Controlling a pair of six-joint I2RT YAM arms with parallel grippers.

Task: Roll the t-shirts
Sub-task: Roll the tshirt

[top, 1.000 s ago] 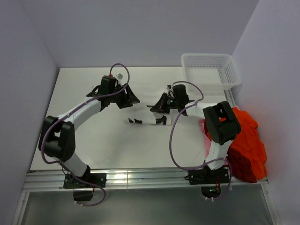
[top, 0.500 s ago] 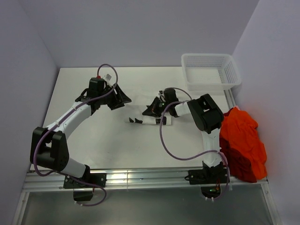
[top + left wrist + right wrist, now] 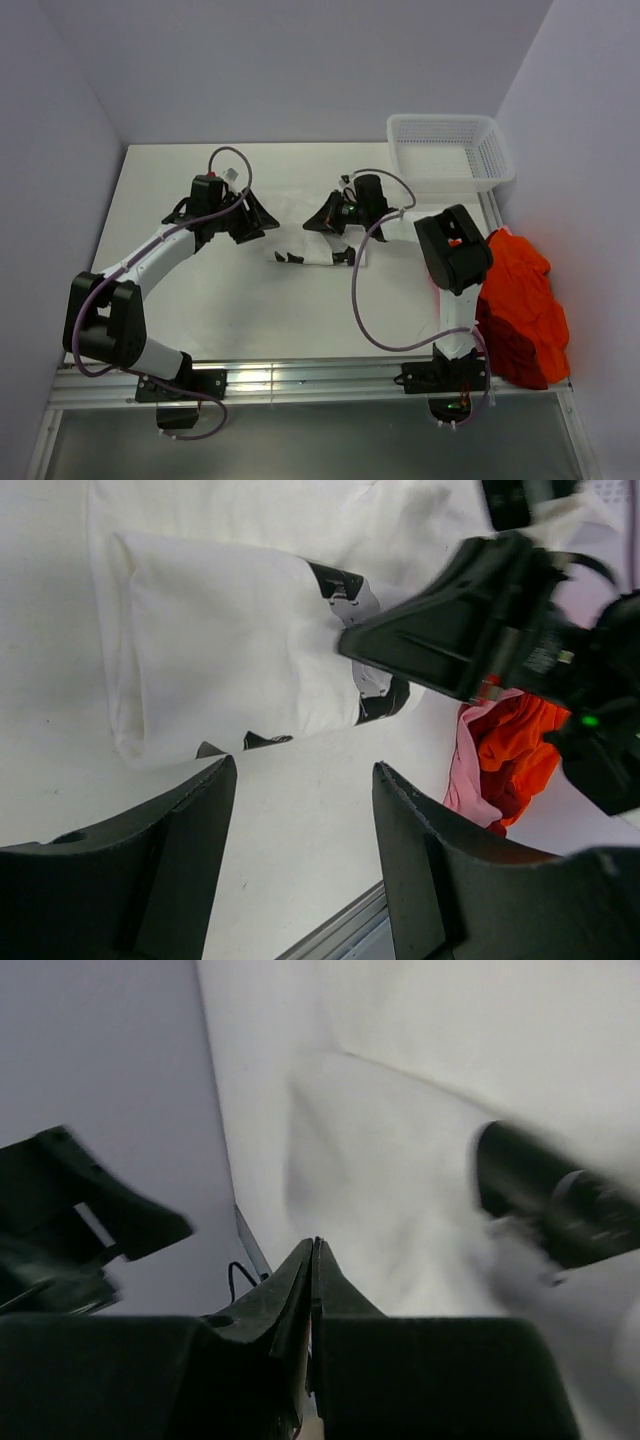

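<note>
White t-shirt (image 3: 220,650) folded compact, black print (image 3: 338,580) at edge

Seeing a white mesh basket (image 3: 495,160) sitting upright at the far right corner of the pale table (image 3: 200,290) — possibly overhanging its edge — and a metal rail (image 3: 300,385) lining the near side.

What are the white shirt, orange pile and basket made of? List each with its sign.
White shirt: soft matte cloth, probably knit; it lies folded, with creases.
Orange pile: apparently cloth too; crumpled in soft folds.
Basket: likely rigid white plastic; open mesh walls that hold their shape.
</note>
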